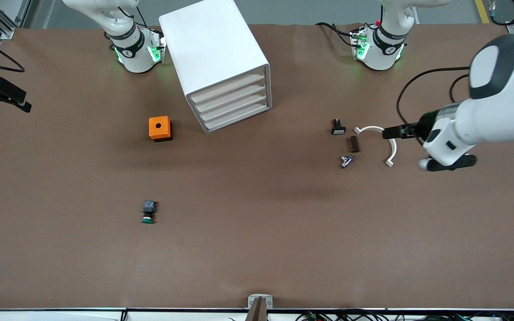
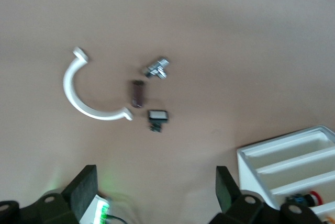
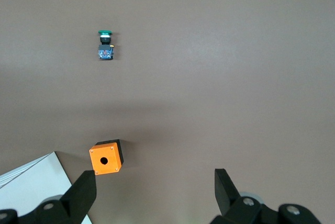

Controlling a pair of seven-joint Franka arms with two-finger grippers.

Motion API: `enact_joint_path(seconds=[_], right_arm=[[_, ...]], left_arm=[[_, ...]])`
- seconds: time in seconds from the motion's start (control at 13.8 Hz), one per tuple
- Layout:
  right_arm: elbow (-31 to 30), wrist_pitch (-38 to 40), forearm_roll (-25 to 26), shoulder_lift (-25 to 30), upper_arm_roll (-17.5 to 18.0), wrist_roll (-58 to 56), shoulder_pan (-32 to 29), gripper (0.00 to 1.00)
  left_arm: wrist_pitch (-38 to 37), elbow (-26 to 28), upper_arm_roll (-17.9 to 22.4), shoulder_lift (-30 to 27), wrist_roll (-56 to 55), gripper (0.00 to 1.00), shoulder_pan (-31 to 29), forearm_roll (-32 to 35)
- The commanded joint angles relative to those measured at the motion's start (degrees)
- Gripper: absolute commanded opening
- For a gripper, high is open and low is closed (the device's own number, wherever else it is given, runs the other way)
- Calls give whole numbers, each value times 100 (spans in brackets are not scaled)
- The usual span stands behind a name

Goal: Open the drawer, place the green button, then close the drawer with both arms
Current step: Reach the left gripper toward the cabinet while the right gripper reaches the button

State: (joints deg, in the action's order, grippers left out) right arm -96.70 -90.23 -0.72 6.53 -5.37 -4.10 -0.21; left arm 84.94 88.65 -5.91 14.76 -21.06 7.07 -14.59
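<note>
While button [image 1: 148, 212] lies well apart | both grippers' jaws apart, empty

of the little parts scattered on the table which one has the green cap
The button, lying alone toward the right arm's end, nearer the front camera than the orange cube. The other small parts cluster by the white curved piece.

Even, diffuse overhead light; brown table [image 1: 257, 249] matte, no glare. Soft shadows beside cabinet [image 1: 214, 58] and orange cube [image 1: 159, 128]. Left wrist view washed out and blurred, possibly motion. Right wrist view dimmer, sharp. Green LEDs glow at arm bases.
</note>
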Motion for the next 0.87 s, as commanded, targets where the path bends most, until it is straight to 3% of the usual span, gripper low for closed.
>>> enact_joint_path(seconds=[0.0,0.29,0.44,0.65,0.8], right_arm=[[80,22,19,77,10,22,38,100],[205,58,36,-318,-26,-29,-76,100],[231,-12,37,-835,-25,-29,-67,100],[634,-100,-16,-1644,-25,-38,-120,100],[705,-118,72,-1891,-25,-38,-94,100]], left_arm=[[39,-181,10,438,-756,99,408,-359],[163,-777,2,1211,-2125,99,1102,-421],[241,-980,10,1502,-2830,99,1287,-788],[706,-981,10,1722,-3683,99,1384,-1456],[1136,-981,2,1889,-4132,100,1525,-1616]])
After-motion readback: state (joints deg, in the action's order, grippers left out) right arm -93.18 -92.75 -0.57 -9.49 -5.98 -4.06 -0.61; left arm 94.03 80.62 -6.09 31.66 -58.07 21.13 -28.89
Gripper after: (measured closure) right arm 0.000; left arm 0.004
